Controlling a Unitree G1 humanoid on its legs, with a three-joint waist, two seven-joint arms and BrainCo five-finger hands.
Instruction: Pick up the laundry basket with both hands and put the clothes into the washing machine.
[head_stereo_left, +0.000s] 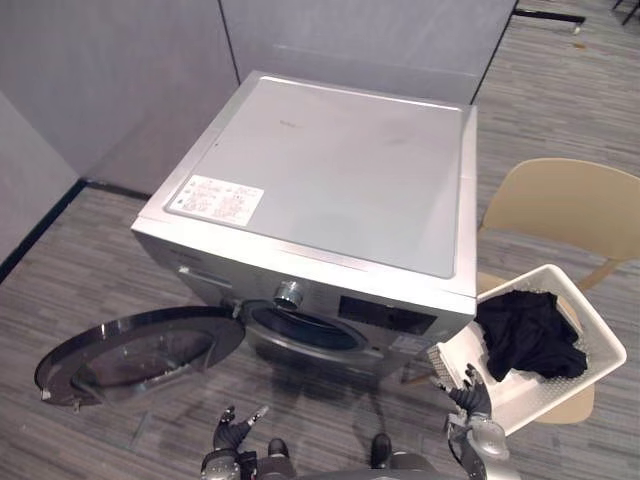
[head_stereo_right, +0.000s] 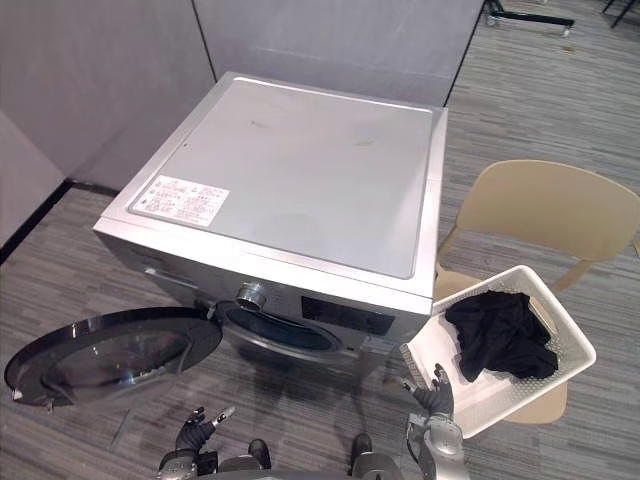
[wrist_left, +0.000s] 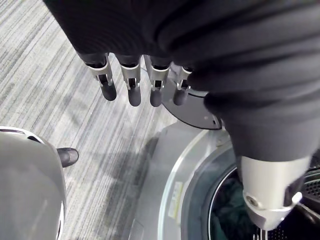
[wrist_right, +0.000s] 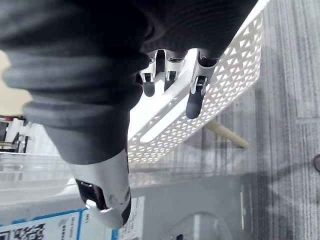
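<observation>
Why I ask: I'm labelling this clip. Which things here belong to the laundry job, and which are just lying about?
Job: laundry basket, black clothes in it, washing machine, its open door, left hand, right hand.
Lying about: tan chair under the basket, grey partition behind the machine.

Chair (head_stereo_left: 565, 205) seat mostly hidden under laundry basket (head_stereo_left: 598, 330); washing machine drum (head_stereo_left: 300, 328) interior too dark to tell.

The left hand (wrist_left: 152, 82) carries a dark ribbed fabric cover (wrist_left: 200, 40) over its back and wrist. Past the cover runs a row of silver metal fingers (wrist_left: 129, 80) with rounded dark tips. The silver cylindrical thumb (wrist_left: 267, 195) sits apart from the row and shows a small round fastener. The right hand (wrist_right: 197, 92) is built alike, its silver thumb (wrist_right: 102, 182) dark-tipped.
</observation>
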